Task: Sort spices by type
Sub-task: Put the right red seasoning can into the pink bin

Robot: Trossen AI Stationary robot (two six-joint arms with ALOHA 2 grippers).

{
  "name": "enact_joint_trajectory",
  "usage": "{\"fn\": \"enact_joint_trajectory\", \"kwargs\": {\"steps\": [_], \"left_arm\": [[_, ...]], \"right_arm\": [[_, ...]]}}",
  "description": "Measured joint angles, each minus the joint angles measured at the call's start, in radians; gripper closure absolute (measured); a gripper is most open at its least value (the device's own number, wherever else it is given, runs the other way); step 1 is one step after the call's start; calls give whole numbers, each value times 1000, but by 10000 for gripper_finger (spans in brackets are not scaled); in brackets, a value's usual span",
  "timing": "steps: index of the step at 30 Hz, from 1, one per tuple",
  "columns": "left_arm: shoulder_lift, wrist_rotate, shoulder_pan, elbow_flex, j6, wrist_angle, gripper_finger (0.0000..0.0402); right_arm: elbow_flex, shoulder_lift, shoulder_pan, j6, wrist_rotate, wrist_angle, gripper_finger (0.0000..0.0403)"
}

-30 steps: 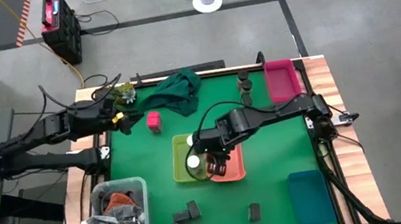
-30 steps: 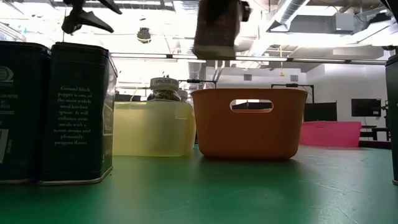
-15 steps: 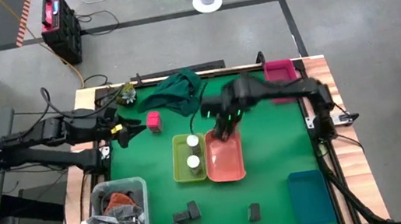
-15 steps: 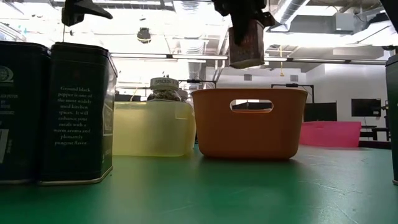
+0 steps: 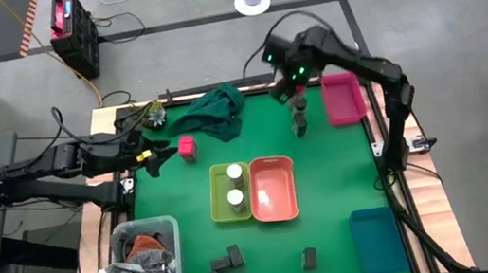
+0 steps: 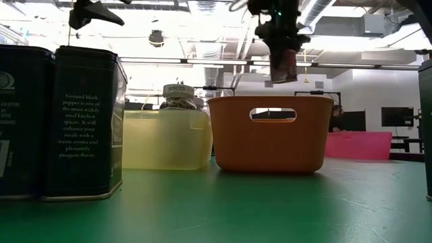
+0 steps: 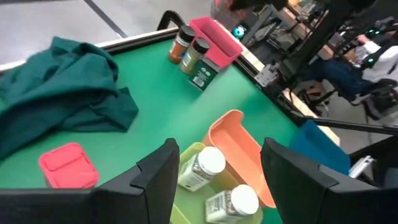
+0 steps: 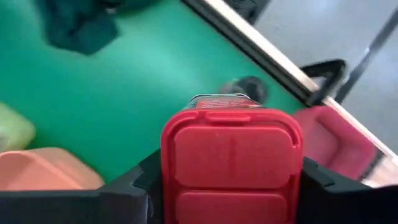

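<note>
My right gripper [image 5: 294, 79] is high over the table's far side, next to the pink tray [image 5: 346, 103], shut on a red-lidded boxy pack [image 8: 231, 163]. That pack [image 6: 283, 65] hangs above the orange bin [image 6: 270, 143] in the low view. A second pink pack [image 5: 187, 148] lies near the left edge, just beside my open left gripper [image 5: 158, 154]. Two white-topped jars [image 5: 233, 185] stand in the yellow-green bin. Two dark round jars [image 7: 189, 48] stand beside the pink tray. Dark grey packs [image 5: 229, 259] sit near the near edge. My right gripper pinches the boxy pack between its two fingers [image 8: 147, 180], one on each side of the body just under the red lid [image 8: 231, 134]. The fingers come from above. The pack is lifted clear and hangs below them, slightly tilted.
A dark green cloth [image 5: 218, 111] lies at the far edge. A clear bin of silvery packets [image 5: 144, 265] sits at the near left corner and a blue bin [image 5: 376, 240] at the near right. Two dark tins [image 6: 85, 121] stand close to the low camera.
My right gripper has carried the red-lidded pack from over the yellow-green and orange bins toward the table's far edge and to the right, ending beside the pink tray. It stayed shut on the pack throughout.
</note>
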Motion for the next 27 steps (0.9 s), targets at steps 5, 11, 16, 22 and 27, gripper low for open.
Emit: {"fn": "enact_joint_trajectory", "kwargs": {"steps": [5,11,16,22,27], "left_arm": [[2,-46,0,0,26,-15,187],[6,-92,1,0,34,-64,187],[6,-99,1,0,34,-84,187],[7,-102,1,0,24,-82,187],[6,-101,1,0,29,-82,187]], "right_arm": [[0,0,-127,-53,-2,2,168],[-10,0,-241,-107,-6,5,168],[-138,-38,-322,-179,-14,8,168],[-334,-129,-398,-325,-13,40,168],[-421,-190,-447,-632,-11,102,168]]}}
